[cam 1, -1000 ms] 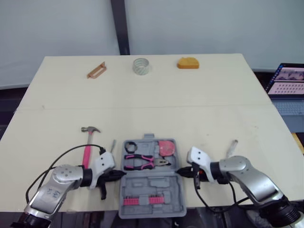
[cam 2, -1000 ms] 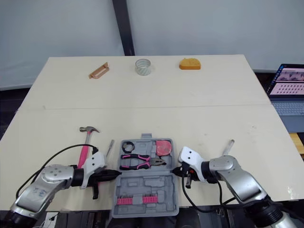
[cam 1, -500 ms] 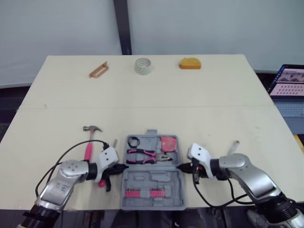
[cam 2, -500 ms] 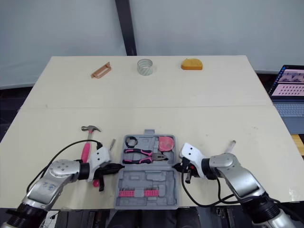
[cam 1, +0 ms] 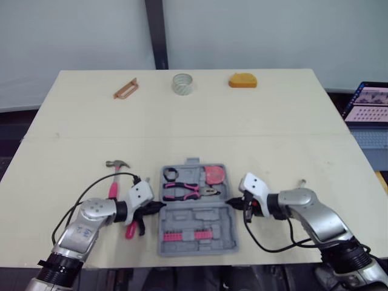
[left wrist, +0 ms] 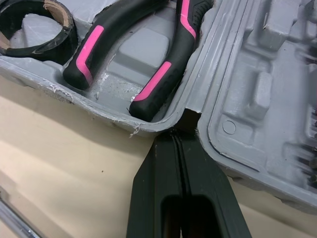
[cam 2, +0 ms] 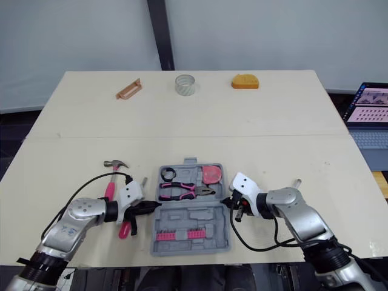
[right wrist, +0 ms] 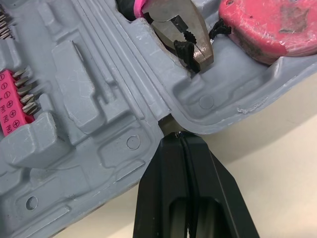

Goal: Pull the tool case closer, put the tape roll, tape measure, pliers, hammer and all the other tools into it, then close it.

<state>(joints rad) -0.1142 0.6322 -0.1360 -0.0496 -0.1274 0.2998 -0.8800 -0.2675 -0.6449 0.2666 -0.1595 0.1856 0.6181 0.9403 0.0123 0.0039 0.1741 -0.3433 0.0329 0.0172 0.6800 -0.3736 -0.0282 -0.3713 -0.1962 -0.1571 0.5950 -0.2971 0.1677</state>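
The grey tool case (cam 1: 200,217) lies open near the table's front edge. In its far half lie pink-handled pliers (cam 1: 185,191), a pink tape measure (cam 1: 213,175) and a black tape roll (cam 1: 169,175). A pink strip of bits (cam 1: 185,235) sits in the near half. My left gripper (cam 1: 159,206) is shut on the case's hinge at its left side (left wrist: 181,130). At the right side, my right gripper (cam 1: 230,202) is shut on the hinge (right wrist: 173,130). A pink-handled hammer (cam 1: 114,182) rests left of the case, partly under my left gripper.
At the far edge stand a clear tape roll (cam 1: 181,83), an orange object (cam 1: 242,80) and a copper-coloured tool (cam 1: 124,90). A thin metal tool (cam 1: 300,182) lies just beyond my right arm, another (cam 1: 145,180) beside the hammer. A laptop (cam 1: 367,106) sits off the table's right side.
The case has slid away from the table's front edge, and both grippers moved with it at the hinge. The hammer and far objects stayed put.
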